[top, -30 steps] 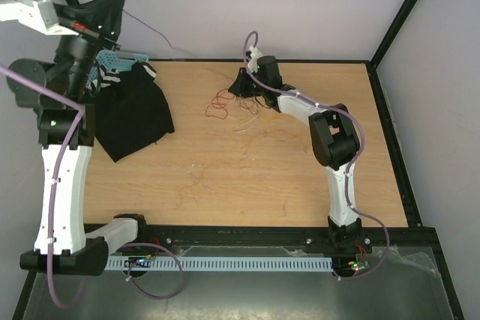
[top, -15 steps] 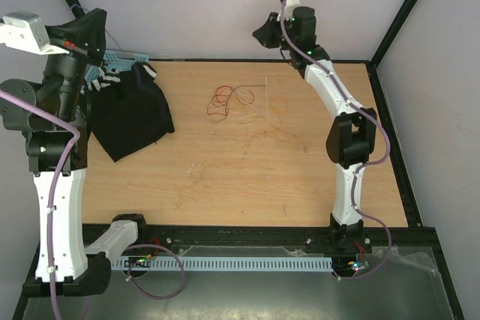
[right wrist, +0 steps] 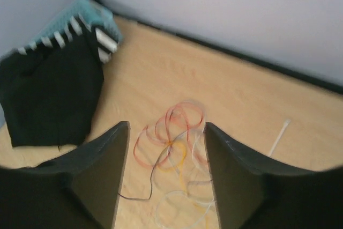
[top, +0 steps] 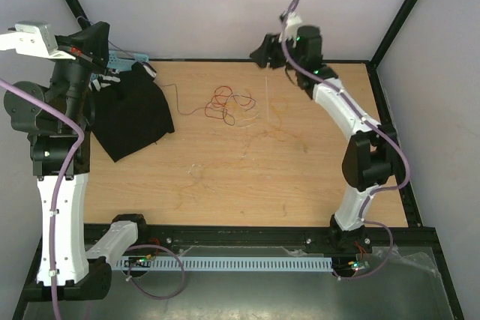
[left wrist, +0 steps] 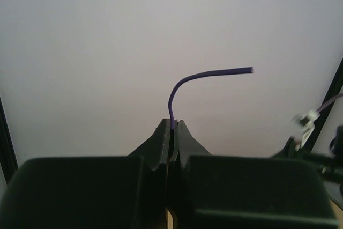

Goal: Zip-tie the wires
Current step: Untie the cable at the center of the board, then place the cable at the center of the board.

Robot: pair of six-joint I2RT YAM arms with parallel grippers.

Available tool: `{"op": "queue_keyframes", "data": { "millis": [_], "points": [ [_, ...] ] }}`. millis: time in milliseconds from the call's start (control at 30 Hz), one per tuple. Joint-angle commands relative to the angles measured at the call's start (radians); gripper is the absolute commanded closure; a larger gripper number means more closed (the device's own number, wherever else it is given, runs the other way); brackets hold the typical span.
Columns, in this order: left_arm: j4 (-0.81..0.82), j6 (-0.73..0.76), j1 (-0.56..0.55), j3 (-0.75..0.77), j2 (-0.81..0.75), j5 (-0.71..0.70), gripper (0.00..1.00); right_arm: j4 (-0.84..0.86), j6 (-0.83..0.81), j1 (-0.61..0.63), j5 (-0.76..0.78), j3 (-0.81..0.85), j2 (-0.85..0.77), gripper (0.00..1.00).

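Right arm has come up off the desk (top: 300,185) since a second ago. The right gripper (right wrist: 166,126) now hangs high, to the right of the wires (top: 227,105), over the desk. Its jaws are apart, with nothing between them.

- The tangle lies mid-desk, toward the far side. It has spread, and one dark strand now trails left toward the black cloth (top: 133,116).
- Left gripper (left wrist: 172,124) is raised far left of the wires, jaws clamped together on a dark purple strand (left wrist: 185,81). I cannot trace it to the tangle.
- White zip tie (top: 266,99) lies flat just right of the wires.

Risks:
- These hair-thin strands could slip out of that clamp.
- Any pull from the left could drag or scatter the tangle.
- A careless descent could flick the tie away.

Room:
- The wall and frame crowd the space beyond the wires.
- Bare desk lies nearer than them.
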Motion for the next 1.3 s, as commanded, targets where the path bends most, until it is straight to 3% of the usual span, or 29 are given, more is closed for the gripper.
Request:
{"op": "queue_keyframes", "data": {
  "millis": [0, 100, 167, 767, 900, 967, 1167, 1267],
  "points": [
    [0.015, -0.007, 0.006, 0.015, -0.016, -0.009, 1.00, 0.120, -0.093, 0.102, -0.021, -0.221, -0.007, 0.23],
    [0.007, -0.021, 0.005, 0.021, -0.015, -0.006, 1.00, 0.193, -0.168, 0.167, 0.009, -0.322, 0.004, 0.05],
    [0.003, -0.021, 0.005, 0.029, -0.011, -0.007, 1.00, 0.227, -0.191, 0.194, -0.003, -0.350, 0.031, 0.01],
    [-0.031, -0.019, 0.005, 0.056, -0.001, -0.006, 1.00, 0.291, -0.237, 0.285, -0.116, -0.451, 0.160, 0.01],
    [-0.031, -0.024, 0.005, 0.061, 0.004, -0.007, 1.00, 0.275, -0.232, 0.294, -0.122, -0.410, 0.212, 0.09],
    [-0.032, -0.023, 0.005, 0.066, 0.005, -0.010, 1.00, 0.260, -0.238, 0.300, -0.112, -0.391, 0.234, 0.18],
    [-0.079, 0.026, 0.005, 0.107, 0.009, -0.039, 1.00, 0.120, -0.237, 0.301, 0.004, -0.293, 0.223, 0.84],
    [-0.202, 0.107, 0.005, 0.185, 0.017, -0.121, 1.00, -0.042, -0.280, 0.302, 0.127, -0.179, 0.155, 0.97]
  ]
}}
